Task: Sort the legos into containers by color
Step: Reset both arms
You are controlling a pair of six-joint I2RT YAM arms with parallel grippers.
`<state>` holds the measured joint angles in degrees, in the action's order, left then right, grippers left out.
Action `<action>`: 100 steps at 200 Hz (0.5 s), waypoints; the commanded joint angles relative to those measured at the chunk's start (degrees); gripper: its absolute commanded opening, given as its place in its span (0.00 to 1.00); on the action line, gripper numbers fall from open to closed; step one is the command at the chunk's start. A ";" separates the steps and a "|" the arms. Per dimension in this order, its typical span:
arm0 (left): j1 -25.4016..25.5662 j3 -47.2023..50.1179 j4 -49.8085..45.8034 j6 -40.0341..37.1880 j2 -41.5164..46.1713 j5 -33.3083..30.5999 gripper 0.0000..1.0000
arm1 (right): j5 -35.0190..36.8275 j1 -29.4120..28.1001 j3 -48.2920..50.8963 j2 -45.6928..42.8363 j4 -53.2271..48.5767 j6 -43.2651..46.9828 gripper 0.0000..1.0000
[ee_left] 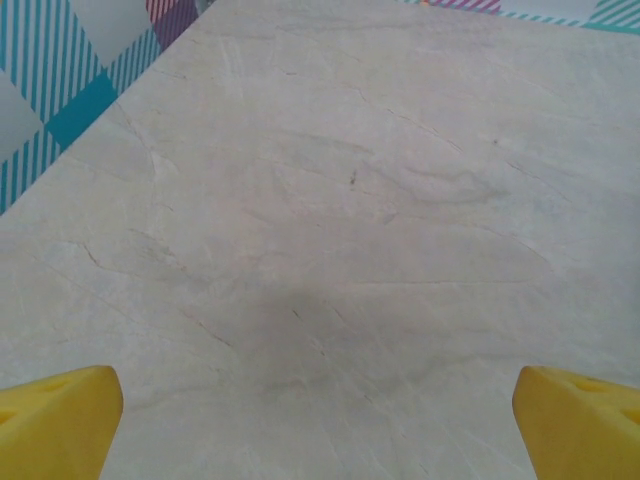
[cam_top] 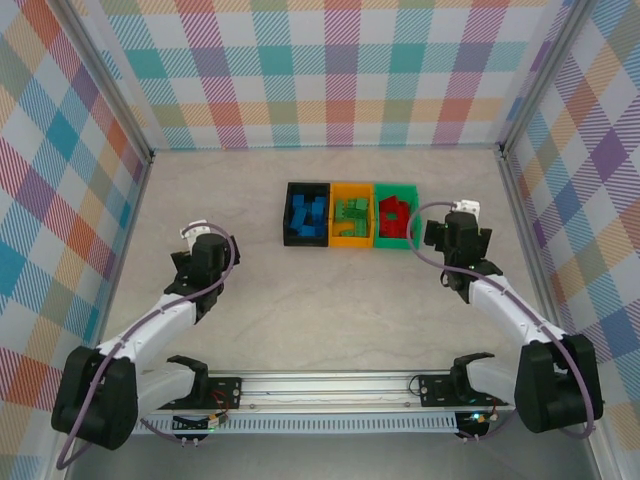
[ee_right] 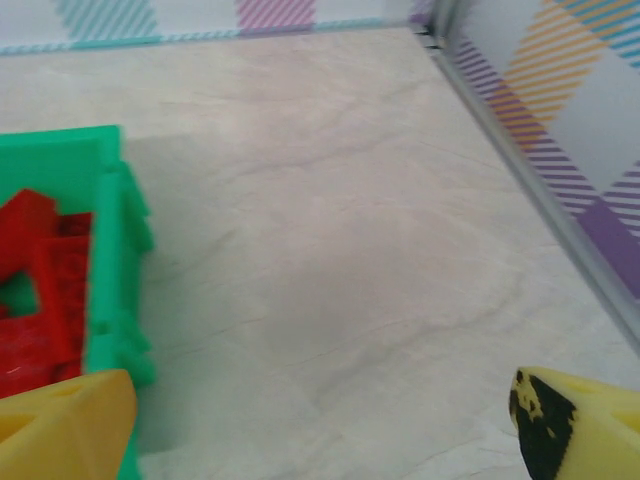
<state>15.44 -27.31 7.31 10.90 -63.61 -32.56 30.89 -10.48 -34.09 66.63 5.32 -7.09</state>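
Loosely piled red bricks (ee_right: 40, 290), ribbed green plastic bin (ee_right: 105, 250)

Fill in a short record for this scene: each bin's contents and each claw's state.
black plastic bin: blue studded plastic bricks
orange-yellow plastic bin: green studded plastic bricks
green plastic bin: red studded plastic bricks
left claw: open, holding nothing
right claw: open, holding nothing, right of the green bin

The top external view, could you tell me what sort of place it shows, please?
Likely a robot test cell, not a home: two arms bolted to a rail, checked panels walling the table, and three bins of sorted legos.
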 commanded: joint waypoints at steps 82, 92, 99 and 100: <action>-3.31 5.41 39.04 -16.56 -18.71 10.54 1.00 | -8.06 2.06 10.74 16.50 39.18 6.78 0.94; -3.63 6.59 42.70 -16.28 -20.31 10.61 1.00 | -8.67 2.04 11.19 18.73 43.14 7.68 0.94; -3.98 7.14 44.43 -15.96 -21.84 11.02 1.00 | -9.29 2.30 10.48 17.79 39.51 6.98 0.94; -4.04 7.30 45.10 -16.02 -22.13 11.11 1.00 | -9.50 2.35 10.42 17.63 39.20 6.90 0.94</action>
<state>12.93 -22.57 39.07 -1.41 -82.21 -24.51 24.88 -8.88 -24.10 83.13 36.42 -1.23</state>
